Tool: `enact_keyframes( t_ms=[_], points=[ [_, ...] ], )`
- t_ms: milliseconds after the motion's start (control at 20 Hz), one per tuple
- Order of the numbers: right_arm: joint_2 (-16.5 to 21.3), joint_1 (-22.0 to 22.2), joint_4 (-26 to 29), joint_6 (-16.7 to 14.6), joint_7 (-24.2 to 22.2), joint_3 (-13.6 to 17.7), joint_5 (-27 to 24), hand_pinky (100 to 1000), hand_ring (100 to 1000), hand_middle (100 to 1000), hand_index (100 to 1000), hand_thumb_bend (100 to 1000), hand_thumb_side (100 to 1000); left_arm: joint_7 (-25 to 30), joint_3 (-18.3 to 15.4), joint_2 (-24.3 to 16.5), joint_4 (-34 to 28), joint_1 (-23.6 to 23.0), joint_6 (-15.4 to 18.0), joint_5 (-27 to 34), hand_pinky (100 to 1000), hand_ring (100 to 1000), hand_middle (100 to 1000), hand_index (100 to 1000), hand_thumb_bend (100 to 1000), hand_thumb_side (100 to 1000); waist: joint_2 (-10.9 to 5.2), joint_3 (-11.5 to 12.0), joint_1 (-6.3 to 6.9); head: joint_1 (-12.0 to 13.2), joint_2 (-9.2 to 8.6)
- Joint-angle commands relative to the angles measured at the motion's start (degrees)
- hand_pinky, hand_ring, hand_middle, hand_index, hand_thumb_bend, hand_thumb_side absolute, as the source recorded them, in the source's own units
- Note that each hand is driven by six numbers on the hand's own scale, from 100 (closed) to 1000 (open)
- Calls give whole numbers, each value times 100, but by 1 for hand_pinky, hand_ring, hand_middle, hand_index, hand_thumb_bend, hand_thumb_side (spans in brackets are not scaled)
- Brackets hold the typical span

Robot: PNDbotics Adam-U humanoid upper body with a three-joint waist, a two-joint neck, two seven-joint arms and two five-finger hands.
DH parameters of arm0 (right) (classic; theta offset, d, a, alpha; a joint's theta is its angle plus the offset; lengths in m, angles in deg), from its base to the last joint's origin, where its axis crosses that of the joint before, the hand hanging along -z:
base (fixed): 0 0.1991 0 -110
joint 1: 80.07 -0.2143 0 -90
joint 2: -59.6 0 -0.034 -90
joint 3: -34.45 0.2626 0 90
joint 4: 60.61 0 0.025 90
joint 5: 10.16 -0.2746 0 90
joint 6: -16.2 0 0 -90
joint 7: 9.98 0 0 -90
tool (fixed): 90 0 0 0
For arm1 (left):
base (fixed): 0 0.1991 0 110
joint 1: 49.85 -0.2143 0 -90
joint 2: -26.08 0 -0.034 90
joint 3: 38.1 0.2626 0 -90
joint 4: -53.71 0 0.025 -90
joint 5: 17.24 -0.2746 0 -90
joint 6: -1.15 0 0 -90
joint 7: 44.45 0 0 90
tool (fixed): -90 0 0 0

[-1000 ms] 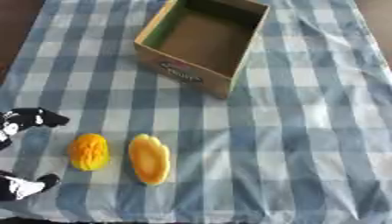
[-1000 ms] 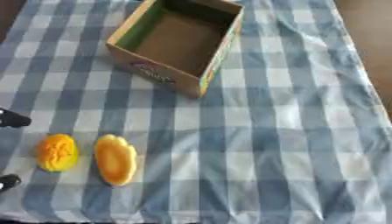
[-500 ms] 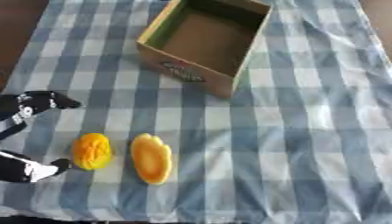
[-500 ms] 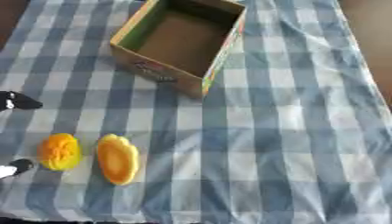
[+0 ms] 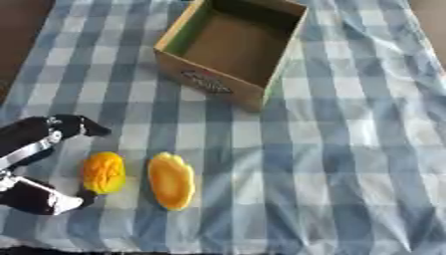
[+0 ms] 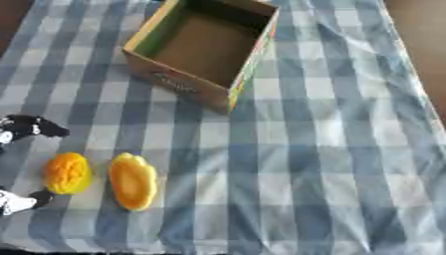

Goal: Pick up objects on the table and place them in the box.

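**Inspector:** Fingers [image 5: 74, 125] first. State them.

**Assistant:** The left hand [image 5: 35, 164] comes in from the left edge, black with pale segments. One digit reaches out above the smaller yellow object [image 5: 104, 172], another lies below it, its dark tip at the object's lower left edge. They are spread apart and grip nothing; the object sits in the gap between them. Whether the lower tip touches it cannot be told.

**Inspector:** The right hand?

**Assistant:** It shows in neither view.

**Inspector:** The objects, then. Material and shape.

**Assistant:** The smaller one is rounded, orange-yellow, with a ridged or lumpy surface. Just beside it on the right, apart by a narrow strip of cloth, lies a longer yellow-orange oval [image 5: 170, 180], flatter, with a paler rim. Both rest on the tablecloth [image 5: 348, 149] near its front edge.

**Inspector:** The cloth?

**Assistant:** Blue and white check, soft, with creases on the right side. Brown table surface shows at the upper corners.

**Inspector:** The box?

**Assistant:** A cardboard box [image 5: 233, 45], open at the top, set askew at the far middle of the cloth, well apart from both objects. Brown inside, one inner wall greenish, printed marking on the near outer face. Nothing is visible inside it.

**Inspector:** Obstructions between objects and box?

**Assistant:** Only bare cloth lies between.
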Motion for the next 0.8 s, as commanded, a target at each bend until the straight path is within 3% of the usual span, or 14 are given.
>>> enact_keyframes(
  t_ms=[50,400,800],
  points=[
    [83,-43,124,-16,-4,46,-32,752,861,731,743,100,649,125,23,-58,-86,72,-121,13,859,838,794,913,489,167,-95,-15,4,21,29],
    [68,-42,124,-12,12,51,-44,751,859,727,741,100,652,310,144,23,-86,31,-482,-212,836,821,777,909,450,100,-79,-40,1,35,29],
    [53,-45,124,-6,27,48,-58,750,857,725,740,100,653,384,169,87,-86,56,-613,-353,813,804,766,902,416,100,-69,-52,-9,56,29]
  ],
)
